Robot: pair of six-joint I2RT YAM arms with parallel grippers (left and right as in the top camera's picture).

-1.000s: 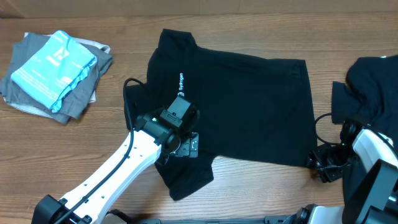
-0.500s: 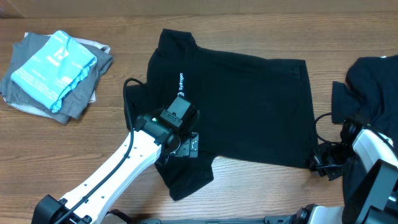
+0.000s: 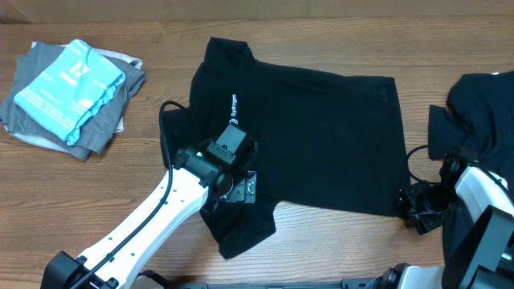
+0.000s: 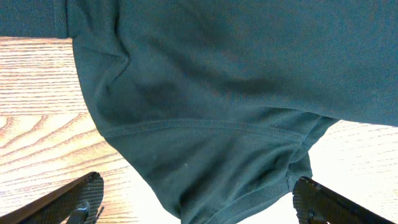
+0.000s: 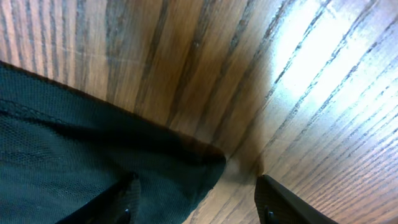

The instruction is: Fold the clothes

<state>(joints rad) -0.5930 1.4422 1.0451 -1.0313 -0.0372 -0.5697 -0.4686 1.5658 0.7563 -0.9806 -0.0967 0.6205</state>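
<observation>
A black T-shirt lies spread flat mid-bench — white lettering near its left end; a second black shirt sits crumpled at the right edge.

Overhead looks down; wrist views — close, seemingly downward — share its T-shirt.

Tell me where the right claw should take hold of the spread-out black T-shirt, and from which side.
Grip the black T-shirt at its hem corner, coming in low over the bare table beyond the hem with the right claw. That corner lies flat as a free tip between the claw's open fingers, so a pinch there should catch it; the broad middle offers no edge.
</observation>
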